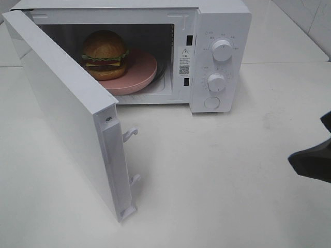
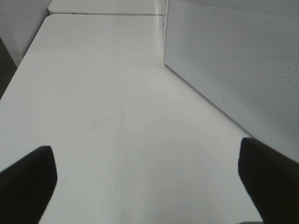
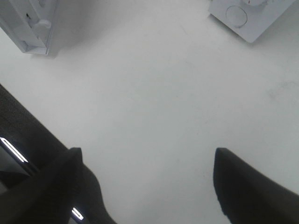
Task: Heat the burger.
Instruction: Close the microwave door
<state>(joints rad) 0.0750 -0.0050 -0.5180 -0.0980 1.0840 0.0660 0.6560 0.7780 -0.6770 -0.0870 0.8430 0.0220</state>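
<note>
From the high view, the burger (image 1: pixel 105 53), glossy-bunned with frilly lettuce, is sitting upright on a pink plate (image 1: pixel 140 72) inside the microwave (image 1: pixel 222 20), upper left. The door (image 1: pixel 62 108) is standing open, so I judge that shutting it and starting the heat are still to do.

At the left wrist, the left pincer (image 2: pixel 147 172) is gaping wide over the worktop (image 2: pixel 117 93).

At the right wrist, the right pincer (image 3: pixel 147 161) is spreading wide too, holding nothing.

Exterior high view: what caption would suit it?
A burger on a pink plate inside the white microwave, its door swung open, on a white table.
</note>
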